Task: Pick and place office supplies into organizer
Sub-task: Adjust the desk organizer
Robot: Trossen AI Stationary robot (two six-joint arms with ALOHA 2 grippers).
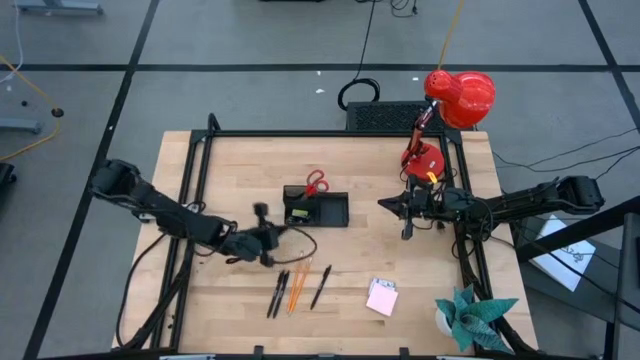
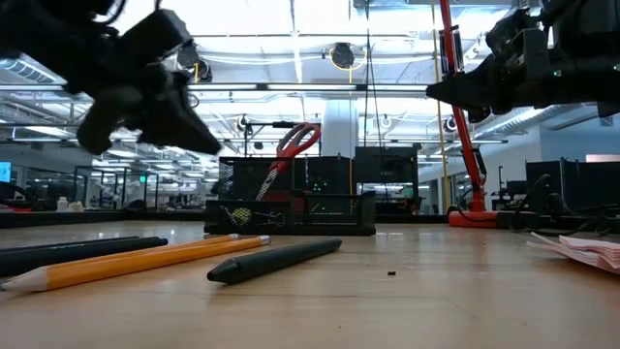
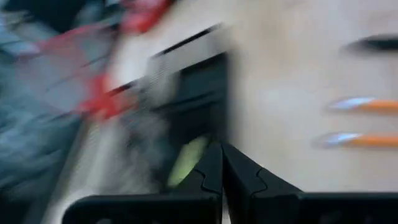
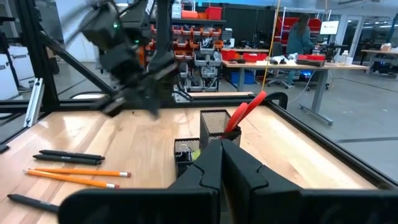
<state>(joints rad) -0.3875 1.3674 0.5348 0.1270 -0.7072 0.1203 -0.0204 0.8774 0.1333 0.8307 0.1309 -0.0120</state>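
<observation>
High view: organizer (image 1: 318, 211) holds scissors (image 1: 316, 182); left pincer (image 1: 262, 212) and right pincer (image 1: 385, 204) closed, empty.

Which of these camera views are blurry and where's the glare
Left wrist view: heavy motion smear over the organizer and orange pencils. Right wrist view: only the left arm is smeared. Low view: bright ceiling lights glare; near pencils soft. High view: sharp except for the smeared left gripper.

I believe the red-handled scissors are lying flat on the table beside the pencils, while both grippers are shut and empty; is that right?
Not quite. The red-handled scissors stand in the organizer's taller section, as the low view shows, away from the pencils. The rest holds: the left gripper and right gripper are shut and empty.
</observation>
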